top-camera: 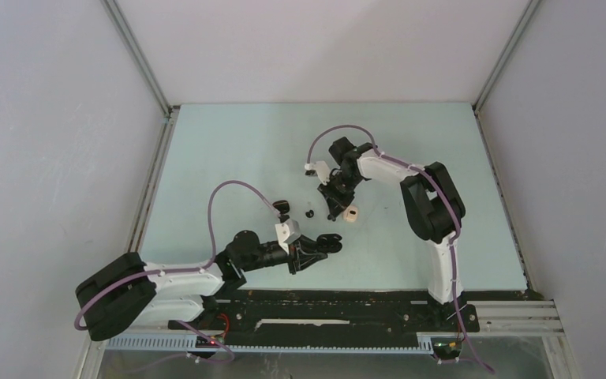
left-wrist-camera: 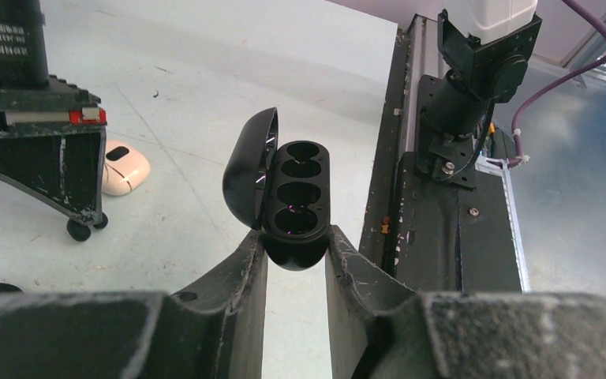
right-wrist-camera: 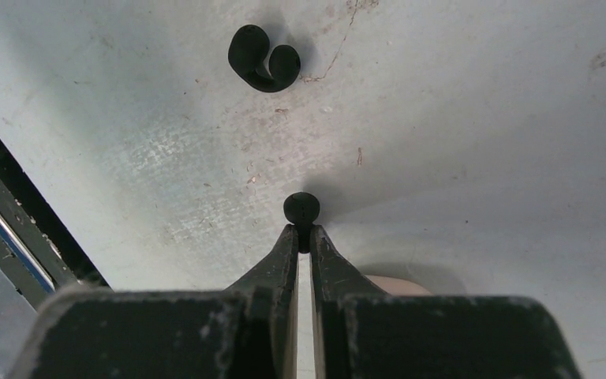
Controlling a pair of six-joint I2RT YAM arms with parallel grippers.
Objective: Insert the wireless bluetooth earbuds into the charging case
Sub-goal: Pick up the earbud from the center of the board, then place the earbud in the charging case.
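A black charging case [left-wrist-camera: 295,185] stands open with its lid [left-wrist-camera: 246,170] swung left and its sockets showing. My left gripper [left-wrist-camera: 297,251] is shut on the case's lower end, well above the table near the front [top-camera: 321,246]. My right gripper [right-wrist-camera: 301,234] is shut on a tiny black earbud [right-wrist-camera: 301,208], right at the table surface. A second black earbud [right-wrist-camera: 262,60], curled, lies loose ahead of it [top-camera: 309,212]. In the top view the right gripper [top-camera: 334,208] points down beside a beige case [top-camera: 351,213].
The closed beige case [left-wrist-camera: 123,166] lies just behind the right gripper's fingers [left-wrist-camera: 85,207] and peeks from under them [right-wrist-camera: 394,286]. The black base rail [left-wrist-camera: 434,237] with the right arm's mount runs along the table's near edge. Grey walls enclose the pale table [top-camera: 229,158].
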